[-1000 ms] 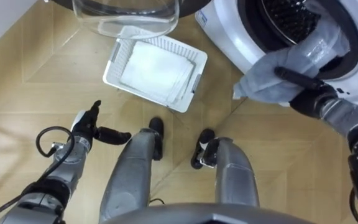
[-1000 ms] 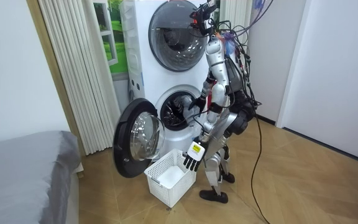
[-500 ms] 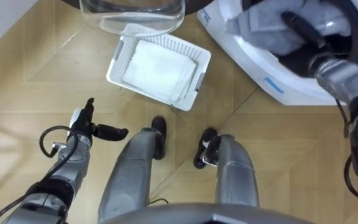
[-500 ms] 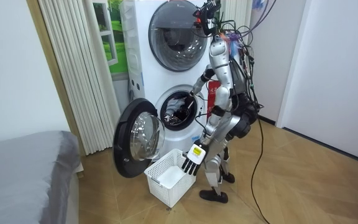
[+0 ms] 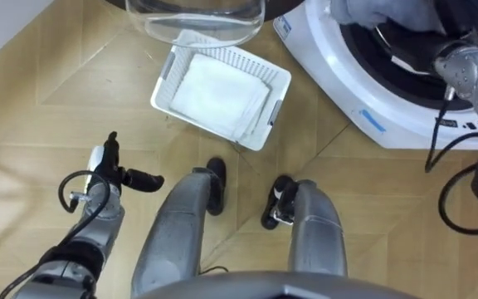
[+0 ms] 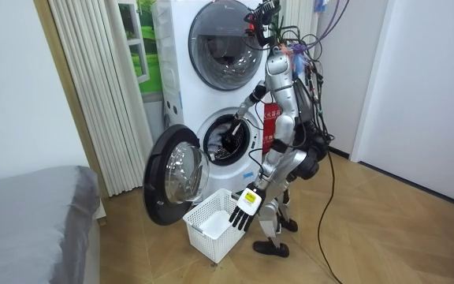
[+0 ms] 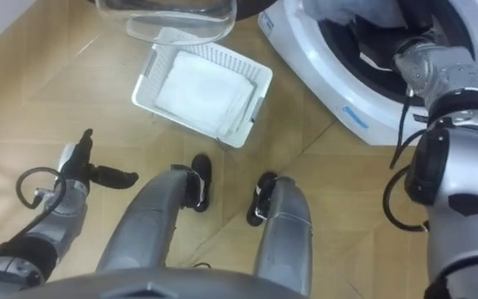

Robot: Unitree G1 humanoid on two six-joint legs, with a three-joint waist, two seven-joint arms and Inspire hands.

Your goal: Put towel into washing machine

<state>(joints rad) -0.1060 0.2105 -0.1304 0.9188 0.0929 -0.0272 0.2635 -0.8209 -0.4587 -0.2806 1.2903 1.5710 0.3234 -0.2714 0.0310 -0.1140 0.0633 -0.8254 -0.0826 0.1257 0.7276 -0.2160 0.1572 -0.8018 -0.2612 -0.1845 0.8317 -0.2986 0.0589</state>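
Wooden parquet floor runs up to a white stack of two machines. The upper machine has its round door closed, and the lower washing machine has its door swung wide toward the room view's left. The robot stands right in front of the lower washing machine, with its right arm reaching into the drum.

One grey towel lies bunched in the mouth of that washing machine. The right hand goes in just beside it — its fingers are hidden in the drum, so I cannot tell whether they grip the towel.

The left hand hangs at the robot's side, well away from the washing machine, with its fingers straight and nothing in them.

One white slatted basket sits on the floor just in front of the washing machine, partly under the glass of the open door. A folded white cloth lies in it.
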